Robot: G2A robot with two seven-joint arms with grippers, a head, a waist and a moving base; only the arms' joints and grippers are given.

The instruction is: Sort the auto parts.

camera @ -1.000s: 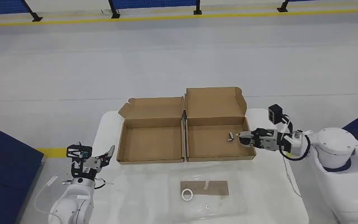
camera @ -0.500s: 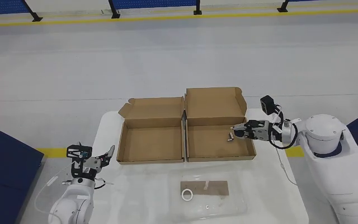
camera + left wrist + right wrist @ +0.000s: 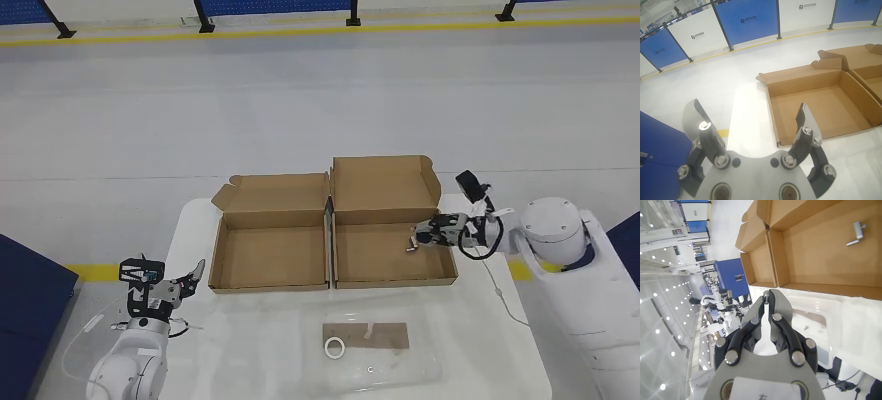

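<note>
My right gripper (image 3: 766, 300) is shut on a small threaded bolt (image 3: 766, 295). In the top view this gripper (image 3: 424, 236) hangs over the right side of the right cardboard box (image 3: 375, 255). On that box's floor lie two silver metal pins (image 3: 857, 233), close to the gripper in the top view (image 3: 411, 242). The left cardboard box (image 3: 270, 255) holds nothing. My left gripper (image 3: 749, 106) stands open and empty at the table's left edge, short of the left box (image 3: 819, 106).
A clear plastic tray (image 3: 400, 365) lies at the table's front, with a white ring (image 3: 334, 347), a brown card (image 3: 366, 336) and a small screw (image 3: 806, 328) on it. Both boxes' lids stand open at the back. A blue cabinet (image 3: 657, 142) is left of the table.
My right arm has swung left with the bolt, bringing the gripper from beside the right box's right wall to over its floor. The left arm has not moved.
</note>
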